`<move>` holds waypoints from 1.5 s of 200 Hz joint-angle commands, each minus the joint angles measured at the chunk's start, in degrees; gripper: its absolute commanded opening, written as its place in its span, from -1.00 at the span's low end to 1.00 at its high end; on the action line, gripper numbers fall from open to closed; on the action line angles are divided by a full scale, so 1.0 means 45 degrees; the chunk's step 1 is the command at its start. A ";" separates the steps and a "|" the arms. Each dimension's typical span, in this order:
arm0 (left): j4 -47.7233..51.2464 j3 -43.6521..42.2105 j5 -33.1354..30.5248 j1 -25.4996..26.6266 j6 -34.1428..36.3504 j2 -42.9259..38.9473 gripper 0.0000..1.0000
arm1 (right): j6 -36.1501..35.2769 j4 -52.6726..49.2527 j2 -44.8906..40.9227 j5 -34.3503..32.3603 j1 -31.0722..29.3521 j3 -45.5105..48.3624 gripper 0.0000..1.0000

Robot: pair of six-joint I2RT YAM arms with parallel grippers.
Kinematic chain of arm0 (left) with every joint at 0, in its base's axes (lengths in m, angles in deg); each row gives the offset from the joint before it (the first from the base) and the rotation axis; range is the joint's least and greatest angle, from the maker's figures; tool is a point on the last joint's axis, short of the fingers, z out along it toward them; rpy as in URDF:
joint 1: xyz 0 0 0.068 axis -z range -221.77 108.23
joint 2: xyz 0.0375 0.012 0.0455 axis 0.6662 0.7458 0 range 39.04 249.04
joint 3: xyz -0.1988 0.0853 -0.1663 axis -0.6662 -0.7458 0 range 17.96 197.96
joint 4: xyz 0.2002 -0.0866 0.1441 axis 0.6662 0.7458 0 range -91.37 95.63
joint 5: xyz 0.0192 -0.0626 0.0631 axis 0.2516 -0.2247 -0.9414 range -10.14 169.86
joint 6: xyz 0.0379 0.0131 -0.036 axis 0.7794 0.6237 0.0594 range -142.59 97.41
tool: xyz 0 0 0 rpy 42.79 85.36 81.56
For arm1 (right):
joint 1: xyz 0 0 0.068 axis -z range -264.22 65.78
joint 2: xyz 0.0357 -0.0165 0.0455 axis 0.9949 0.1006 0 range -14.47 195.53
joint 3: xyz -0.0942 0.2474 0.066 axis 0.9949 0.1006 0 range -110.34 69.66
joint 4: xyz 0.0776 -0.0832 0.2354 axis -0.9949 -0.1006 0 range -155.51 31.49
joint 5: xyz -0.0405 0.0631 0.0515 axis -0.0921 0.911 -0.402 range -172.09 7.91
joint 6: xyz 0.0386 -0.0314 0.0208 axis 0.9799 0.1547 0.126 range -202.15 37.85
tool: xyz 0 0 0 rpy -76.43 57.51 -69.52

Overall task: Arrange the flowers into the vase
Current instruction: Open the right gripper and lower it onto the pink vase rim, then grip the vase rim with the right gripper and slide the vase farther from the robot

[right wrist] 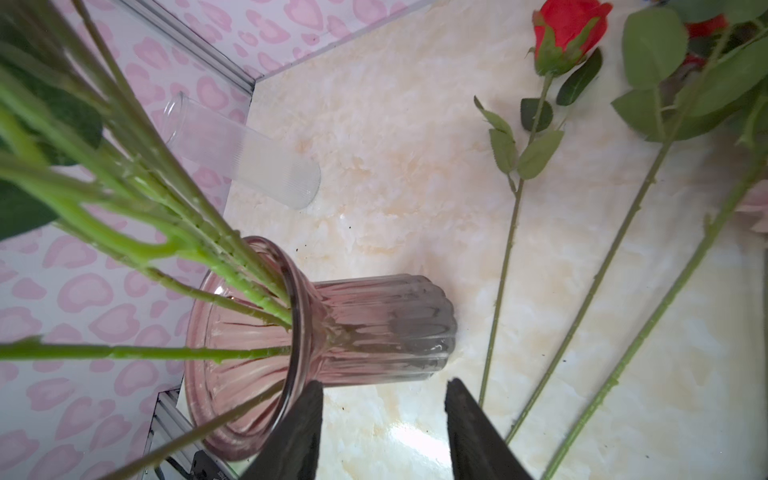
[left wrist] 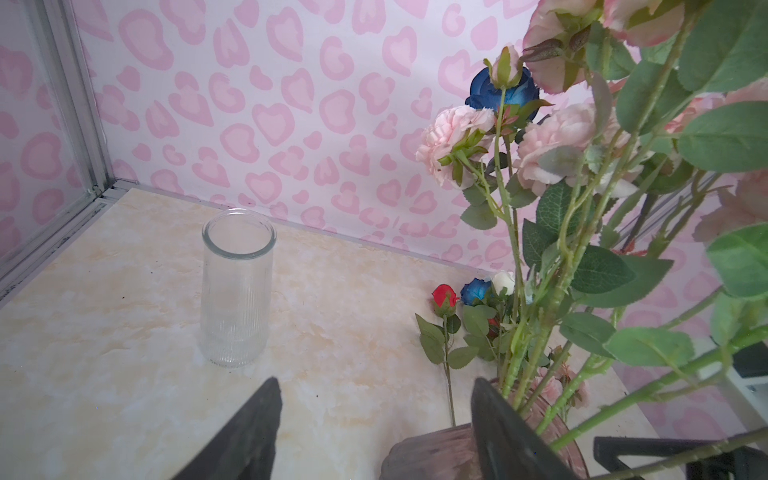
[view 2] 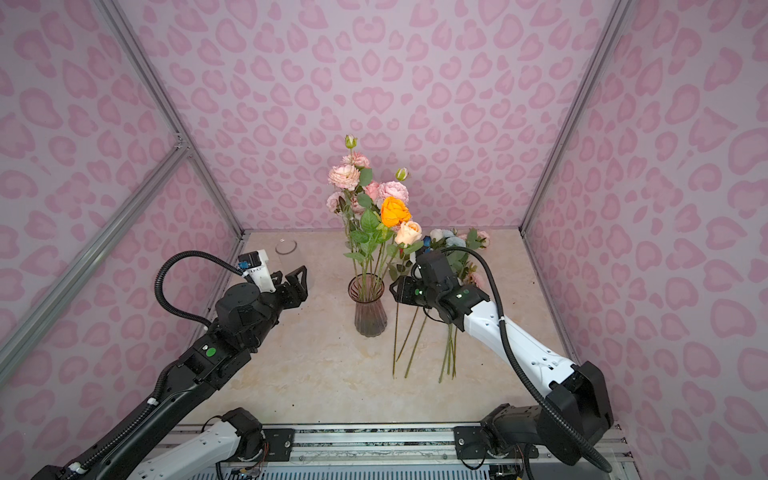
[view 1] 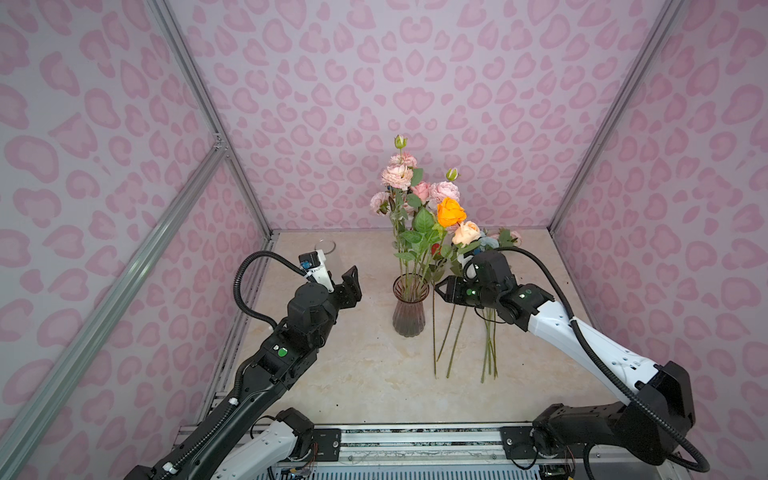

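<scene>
1. The ribbed pink glass vase (view 1: 410, 307) is standing upright in the middle of the bench (view 1: 353, 374), holding several leafy pink, orange and peach blooms (view 1: 419, 199). The remaining long-stemmed flowers (view 1: 457, 332) are lying flat just to its right, stem ends pointing toward the robot.
2. The right end effector (right wrist: 384, 386) is hovering just beside the vase's flared rim, jaws partly apart with nothing between them. The left end effector (left wrist: 376, 382) is waiting on the vase's other side, jaws wide and empty.
3. The step in hand is probably adjusting the vase or the blooms already in it. The red rose (right wrist: 569, 33) is lying nearest the vase and clear of its neighbours, so it is looking like the easiest pick.
4. Gripping below the leaves would be leaving a free tail to lower into the mouth. The standing stems are crowding one side of the rim, so the other side is offering room.
5. Open bench is lying in front of the vase. The clear ribbed glass cylinder (left wrist: 237, 291) is standing well apart at the back left. The heart-patterned walls (view 1: 374, 62) are closing in behind the tall blooms, so lifts should be staying forward.
</scene>
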 commanded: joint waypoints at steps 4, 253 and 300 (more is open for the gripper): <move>-0.0268 0.0012 0.0140 0.0003 -0.0127 -0.0031 0.46 | -0.0326 -0.0541 0.0578 0.0451 -0.0350 -0.0639 -0.03; -0.0267 -0.0008 0.0294 -0.0004 -0.0225 -0.0170 0.45 | 0.0138 -0.2105 0.2588 -0.1127 -0.1645 -0.2876 -0.35; -0.0285 -0.0017 0.0275 -0.0010 -0.0208 -0.0301 0.46 | -0.0123 -0.2868 0.3389 -0.1466 -0.1650 -0.3844 -0.51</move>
